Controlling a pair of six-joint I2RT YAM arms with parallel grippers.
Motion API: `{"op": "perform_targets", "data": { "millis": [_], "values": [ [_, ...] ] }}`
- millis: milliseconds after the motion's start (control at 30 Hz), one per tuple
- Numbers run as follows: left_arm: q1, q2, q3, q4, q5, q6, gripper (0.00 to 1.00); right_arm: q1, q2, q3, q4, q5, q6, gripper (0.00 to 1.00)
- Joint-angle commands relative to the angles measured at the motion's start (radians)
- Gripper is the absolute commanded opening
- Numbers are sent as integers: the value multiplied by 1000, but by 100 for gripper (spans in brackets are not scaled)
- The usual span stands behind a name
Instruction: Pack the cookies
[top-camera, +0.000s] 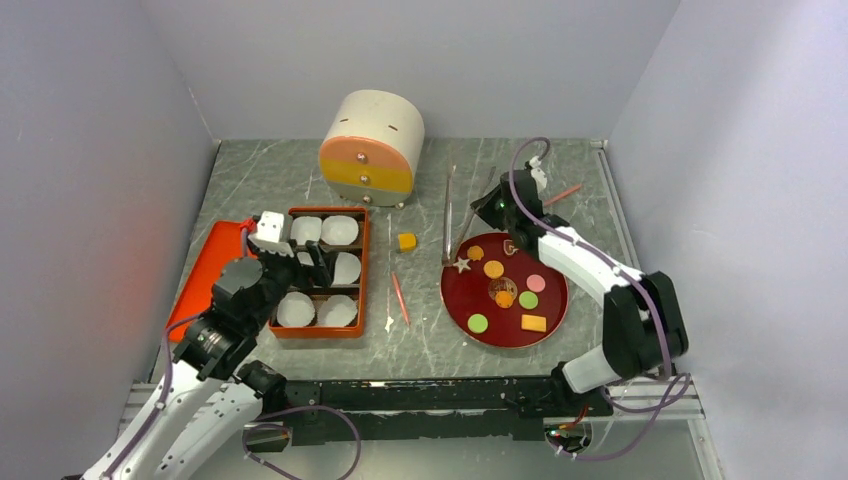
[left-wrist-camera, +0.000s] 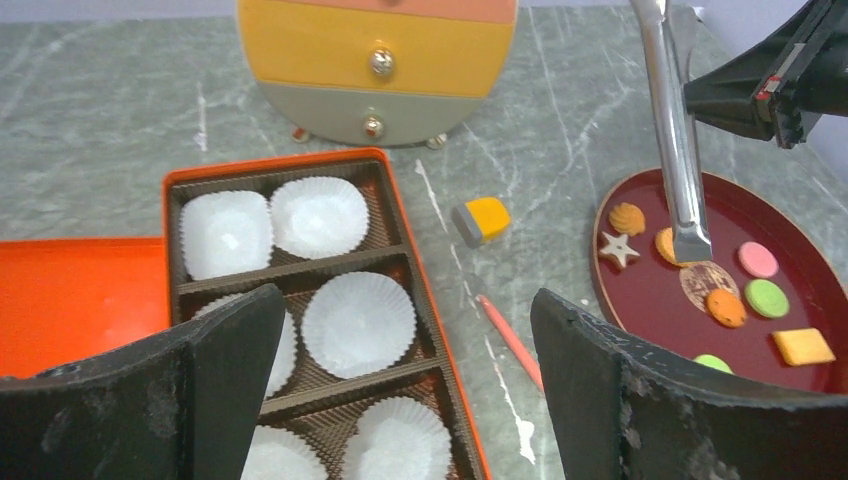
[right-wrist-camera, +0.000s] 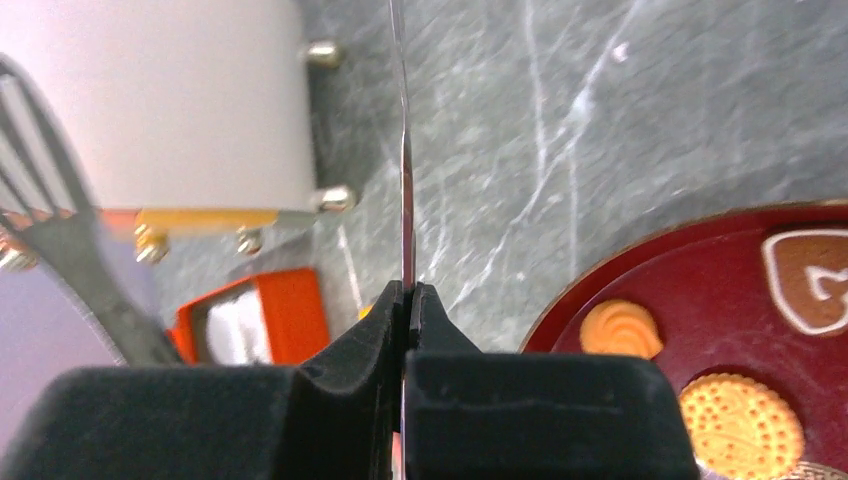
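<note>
The cookies lie scattered on the dark red round plate. Metal tongs reach down among them, pinched tight in the right gripper. Well to the left, the left gripper hovers, fingers spread wide, over the orange box of white paper liners.

Grey marble-patterned tabletop, plain pale lavender walls on three sides, soft even light, perhaps overhead.

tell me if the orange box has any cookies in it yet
Empty of cookies where visible: the orange box holds only white liners; the cookies sit on the red plate. The left gripper partly hides one compartment.
</note>
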Motion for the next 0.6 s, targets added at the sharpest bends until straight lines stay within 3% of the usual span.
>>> {"op": "perform_targets", "data": {
  "millis": [0, 300, 567],
  "values": [
    [-1, 67, 42, 84, 117, -85, 98, 4, -126, -95, 205, -171, -11, 0],
    [-1, 154, 33, 263, 254, -276, 98, 37, -258, -262, 442, -314, 68, 0],
    [-1, 236, 4, 472, 378, -525, 98, 97, -276, -341, 699, -343, 160, 0]
  ]
}}
